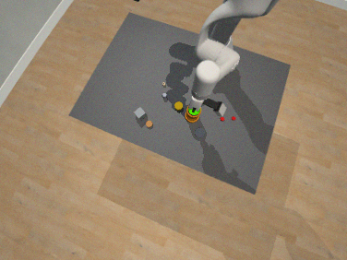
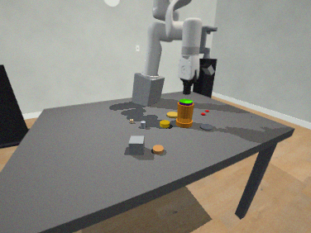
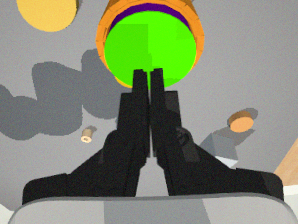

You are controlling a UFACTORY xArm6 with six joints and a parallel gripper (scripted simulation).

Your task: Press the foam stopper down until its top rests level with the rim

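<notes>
An orange jar stands upright on the grey table, also seen in the overhead view and the wrist view. A bright green foam stopper fills its mouth, with a thin purple band around it; in the side view the stopper sticks up slightly above the rim. My gripper is shut and empty. It hangs above the jar, clear of the stopper, with its black fingertips pressed together over the stopper's near edge.
A yellow disc, a flat yellow disc, a grey disc, two red dots, a small grey cylinder, a grey cube and an orange disc lie around the jar. The arm's base stands behind.
</notes>
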